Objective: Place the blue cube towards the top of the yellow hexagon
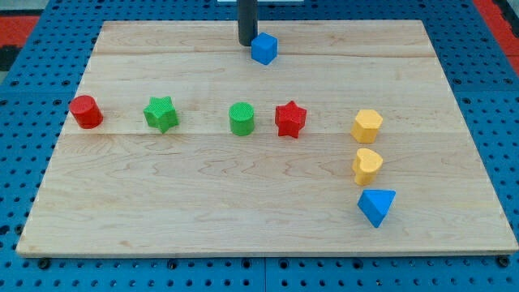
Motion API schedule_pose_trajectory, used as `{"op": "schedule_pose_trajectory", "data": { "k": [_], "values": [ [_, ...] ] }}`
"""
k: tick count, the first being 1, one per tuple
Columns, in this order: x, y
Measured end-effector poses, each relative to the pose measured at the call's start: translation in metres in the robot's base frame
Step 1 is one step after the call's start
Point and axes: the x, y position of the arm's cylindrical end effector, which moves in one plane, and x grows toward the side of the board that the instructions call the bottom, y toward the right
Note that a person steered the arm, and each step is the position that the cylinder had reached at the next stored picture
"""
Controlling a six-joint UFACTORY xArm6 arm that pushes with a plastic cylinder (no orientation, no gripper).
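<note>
Camera view, my tip (246, 43) beside blue cube (264, 49), near board's (243, 219) top edge.

Item: rod (247, 22), sole visible part of arm.
Shape: straight cylinder, uniform thickness along visible length, upper portion cut off by view's top edge.
Colour: dark grey to near black, matte, faint lighter sheen down one side.
Surface: plain; no markings, screws, cables or joints discernible.
Lower end: my tip (247, 44), flat, blunt, same dark tone as shaft, no separate cap distinguishable.
Location reference: just beside blue cube (264, 49), on cube's side toward view's left.
</note>
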Motion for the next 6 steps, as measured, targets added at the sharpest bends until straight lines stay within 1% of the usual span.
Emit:
{"op": "schedule_pose_trajectory", "data": {
  "k": [1,2,3,4,5,6],
  "values": [
    [0.01,0.024],
    [0.037,0.095],
    [0.076,0.11],
    [0.092,0.151],
    [0.099,0.148],
    [0.084,0.139]
  ]
}}
